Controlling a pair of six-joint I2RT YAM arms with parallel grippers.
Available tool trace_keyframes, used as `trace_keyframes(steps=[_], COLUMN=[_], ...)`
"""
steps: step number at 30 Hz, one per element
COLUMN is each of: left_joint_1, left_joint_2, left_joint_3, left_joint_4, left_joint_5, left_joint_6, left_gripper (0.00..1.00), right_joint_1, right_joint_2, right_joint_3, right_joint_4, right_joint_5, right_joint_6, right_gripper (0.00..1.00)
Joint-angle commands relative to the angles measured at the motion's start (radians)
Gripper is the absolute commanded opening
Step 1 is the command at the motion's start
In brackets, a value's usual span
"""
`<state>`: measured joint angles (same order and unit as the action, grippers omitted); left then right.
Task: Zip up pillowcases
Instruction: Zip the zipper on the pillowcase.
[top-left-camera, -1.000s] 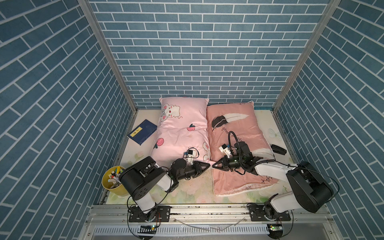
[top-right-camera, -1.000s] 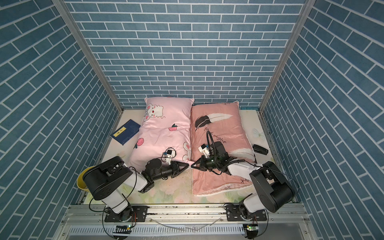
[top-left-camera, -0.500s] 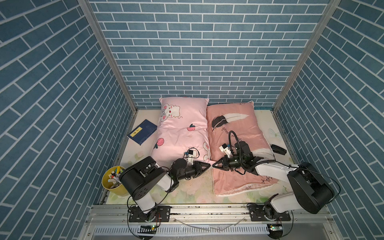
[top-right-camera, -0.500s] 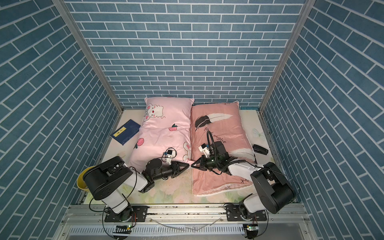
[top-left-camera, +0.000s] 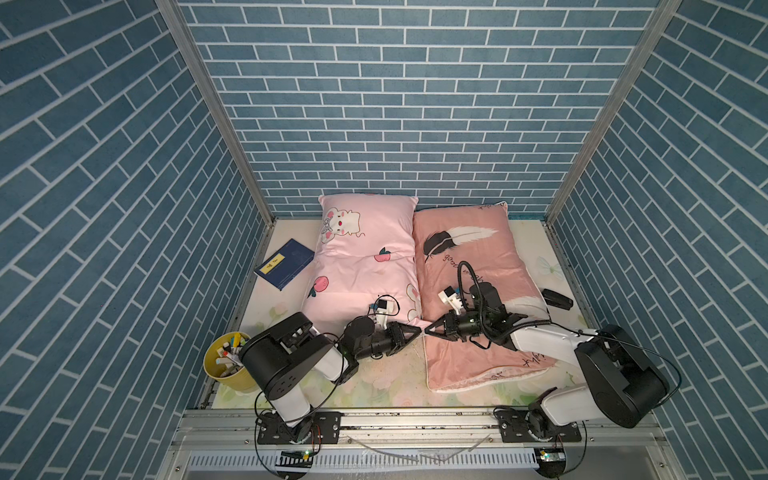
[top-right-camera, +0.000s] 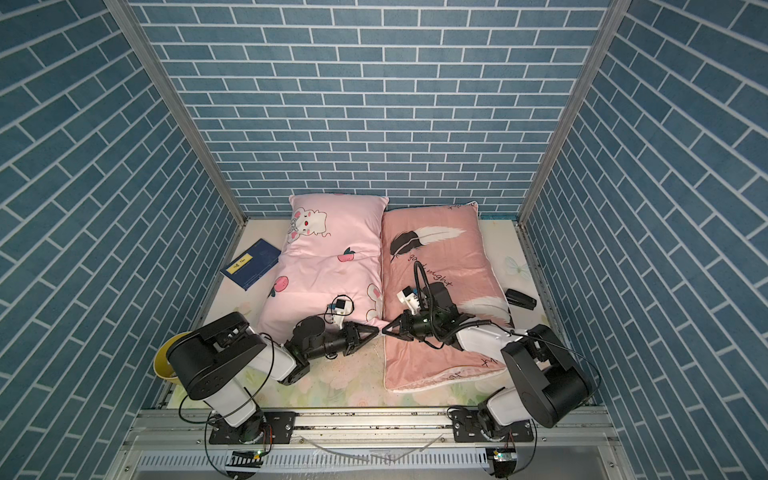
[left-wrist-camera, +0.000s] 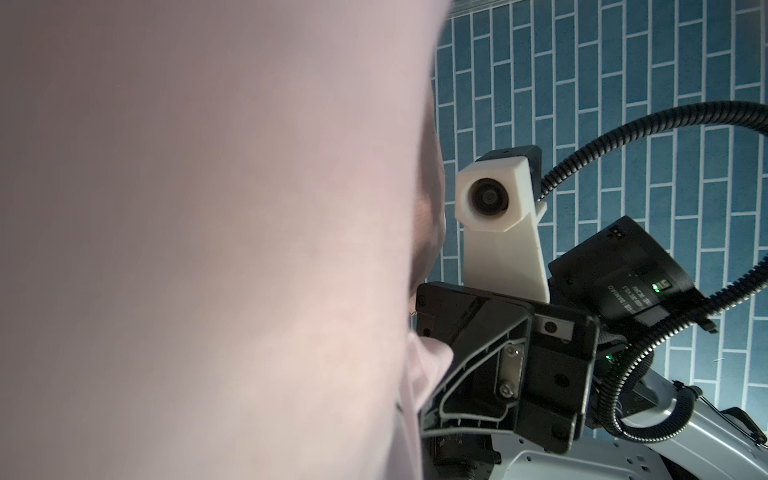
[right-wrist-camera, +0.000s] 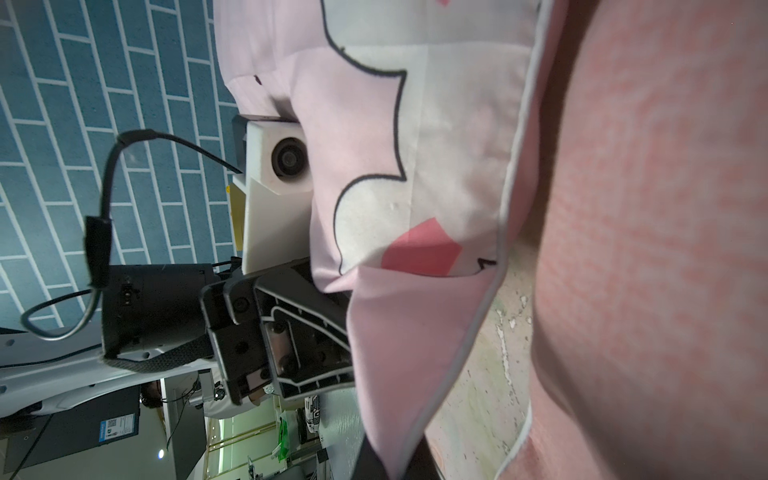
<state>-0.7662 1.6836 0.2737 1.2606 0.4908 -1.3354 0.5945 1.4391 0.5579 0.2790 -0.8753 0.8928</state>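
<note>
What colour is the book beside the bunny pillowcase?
The book is dark blue with a yellow title label, clearest in a top view.

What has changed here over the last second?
Nothing visibly changed. The left gripper and right gripper still meet tip to tip at the near corner of the pink pillow. The salmon pillow, book and cup lie as before.

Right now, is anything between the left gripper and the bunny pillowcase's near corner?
Nothing visible stands between them. The left gripper is against that corner of the light pink pillowcase, with the right gripper shut on the same corner from the opposite side.
</note>
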Motion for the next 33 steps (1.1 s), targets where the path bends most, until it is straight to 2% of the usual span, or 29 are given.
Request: trace_keyframes(steps=[1,16,20,22,28,33], left_joint_1=[-0.007,-0.007,-0.005,0.001,0.020,0.043], left_joint_2=[0.031,0.025,0.015,0.000,-0.097,-0.263], left_joint_3=[0.009,0.016,0.009,0.000,-0.010,0.012], left_joint_4=[-0.074,-0.096,-0.106,-0.122,-0.270,-0.586], left_joint_5=[0.008,0.005,0.005,0.005,0.003,-0.018], left_joint_6=[-0.016,-0.011,-0.008,0.003,0.060,0.156], left_gripper=[0.16,0.08,0.00,0.00,0.00,0.00], right_joint_1=[-0.009,-0.009,-0.010,-0.010,-0.018,-0.028], right_joint_2=[-0.021,-0.022,-0.028,-0.038,-0.066,-0.063], right_joint_3=[-0.013,-0.021,-0.018,-0.016,0.006,0.032], right_joint_4=[0.039,0.043,0.041,0.041,-0.001,-0.027], right_joint_5=[-0.002,-0.008,-0.002,0.021,0.063,0.074], right_joint_6=[0.010,0.008,0.005,0.002,-0.033,-0.052], right_gripper=[0.00,0.00,0.00,0.00,0.00,0.00])
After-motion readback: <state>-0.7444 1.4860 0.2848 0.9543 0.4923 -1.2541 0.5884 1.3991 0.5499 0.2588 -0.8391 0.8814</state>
